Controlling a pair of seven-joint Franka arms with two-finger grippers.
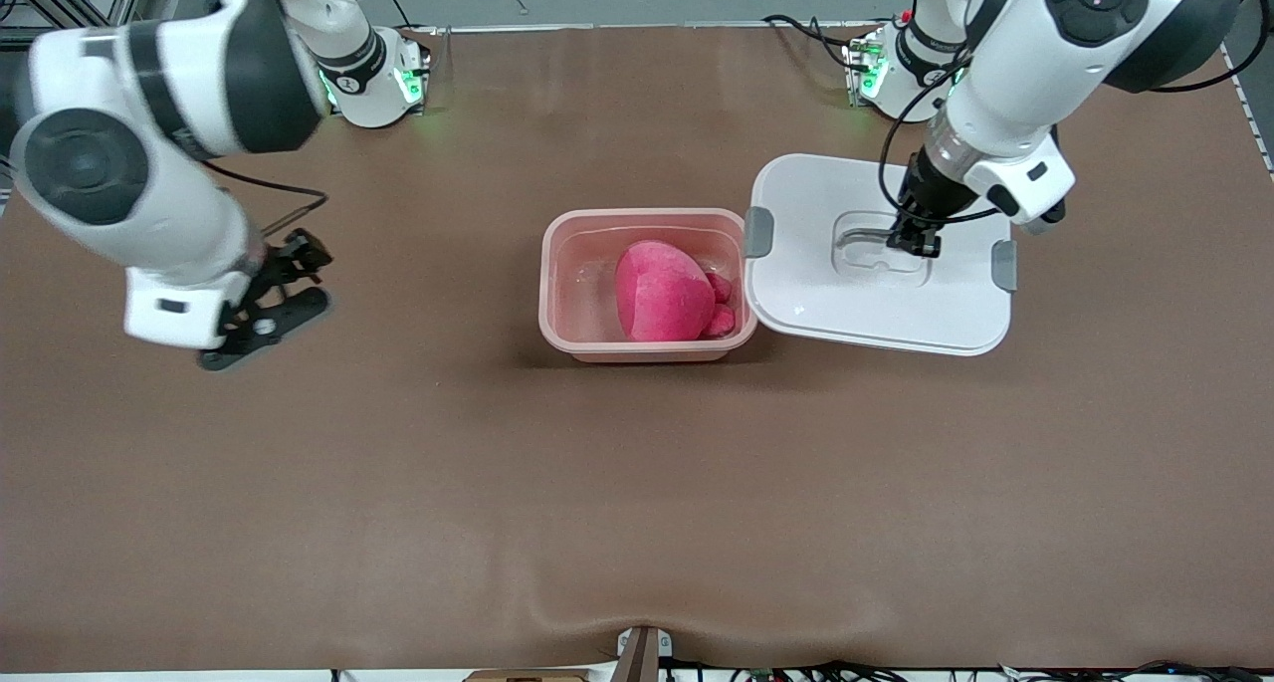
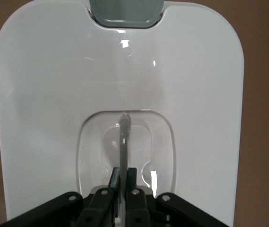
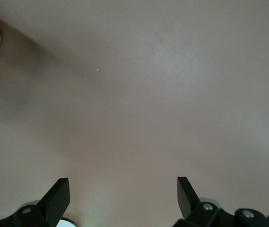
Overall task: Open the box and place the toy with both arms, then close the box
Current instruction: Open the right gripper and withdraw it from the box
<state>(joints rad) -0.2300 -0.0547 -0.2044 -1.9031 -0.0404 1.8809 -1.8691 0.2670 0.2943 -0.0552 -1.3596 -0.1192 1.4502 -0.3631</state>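
Centre frame: pink tub [image 1: 647,343] uncovered, toy [image 1: 665,292] inside. Right of centre: white lid [image 1: 876,304], left gripper [image 1: 914,241] pinching its handle [image 2: 124,142]. Left: right gripper [image 3: 122,196] spread wide.

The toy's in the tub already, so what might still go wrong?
The left gripper pinches only the lid's thin centre handle, so the lid may tilt or slip when lifted. The toy sits high in the tub, which may block closing. The right gripper waits open, away from the tub.
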